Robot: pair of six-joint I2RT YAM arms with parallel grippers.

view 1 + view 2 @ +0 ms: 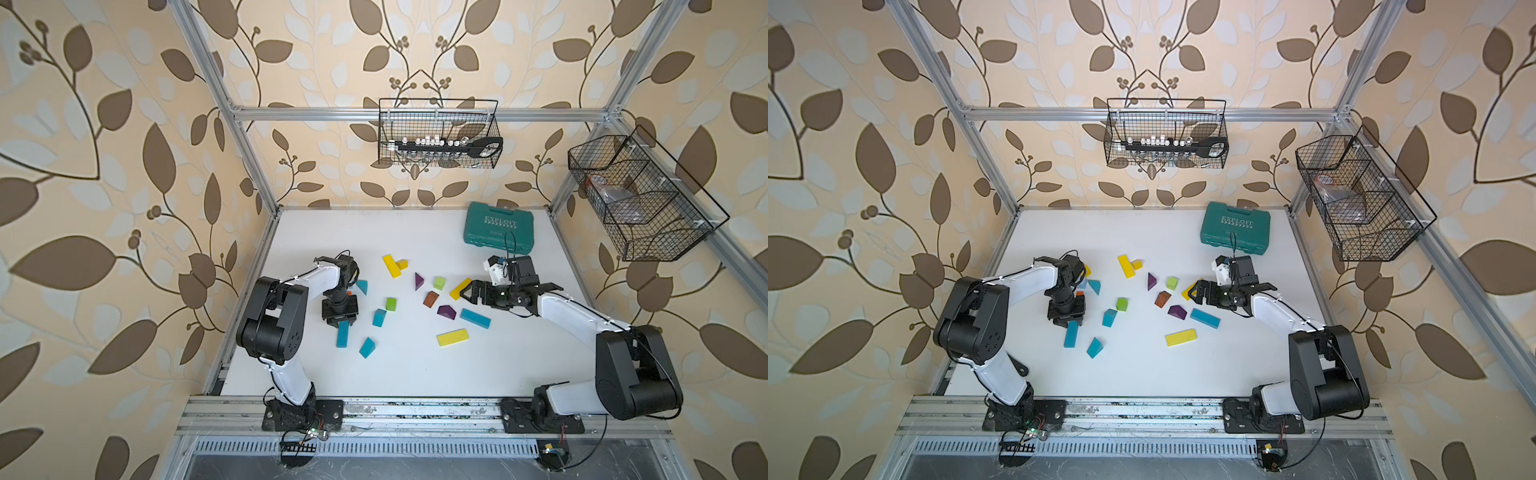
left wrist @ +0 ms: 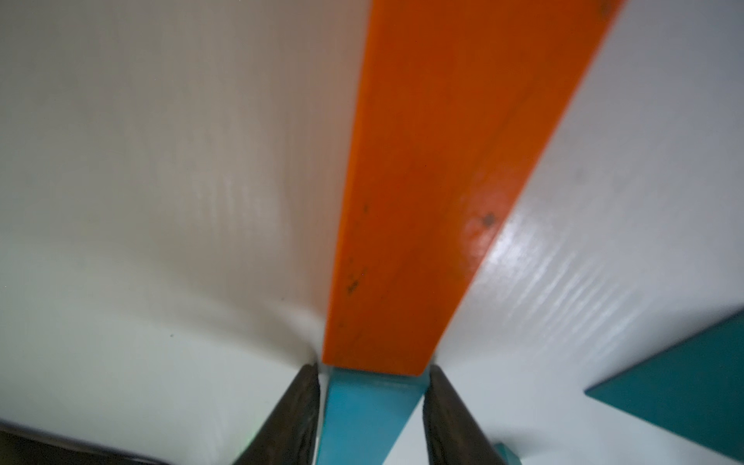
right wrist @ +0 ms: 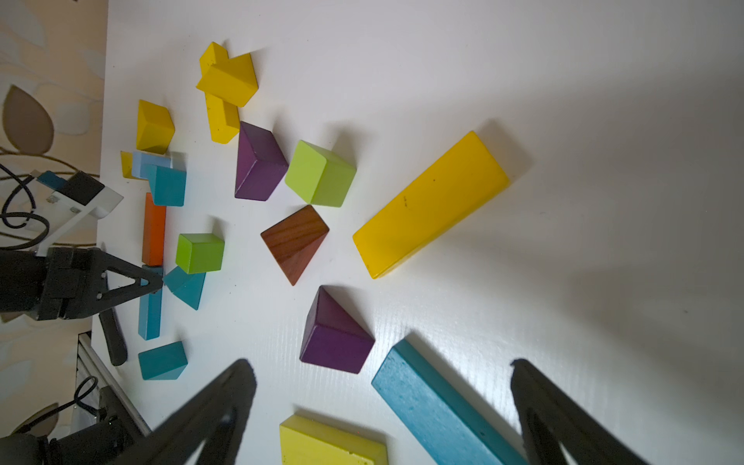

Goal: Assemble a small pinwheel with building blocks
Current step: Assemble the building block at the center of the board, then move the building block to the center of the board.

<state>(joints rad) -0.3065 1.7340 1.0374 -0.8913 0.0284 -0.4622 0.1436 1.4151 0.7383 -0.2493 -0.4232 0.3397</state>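
My left gripper [image 2: 373, 368] points down at the left of the table, its fingers close on either side of one end of a teal bar [image 2: 362, 418] lying flat; a thin gap shows at one finger. An orange bar [image 2: 435, 161] lies end to end with that teal bar [image 1: 343, 334]. My right gripper [image 3: 380, 365] hangs wide open and empty above a second teal bar [image 3: 439, 418], a flat yellow bar [image 3: 330, 443] and a purple wedge [image 3: 336, 334]. Other building blocks lie scattered mid-table: green cubes [image 1: 391, 304], a brown wedge [image 1: 431, 299], yellow bars [image 1: 390, 266], teal wedges [image 1: 367, 347].
A teal case lettered EXPLOIT [image 1: 498, 228] lies at the back right, just behind my right arm. Wire baskets hang on the back frame [image 1: 436, 133] and the right frame [image 1: 640, 195]. A teal wedge [image 2: 676, 386] sits close beside the left gripper. A metal rail [image 1: 415, 409] runs along the front.
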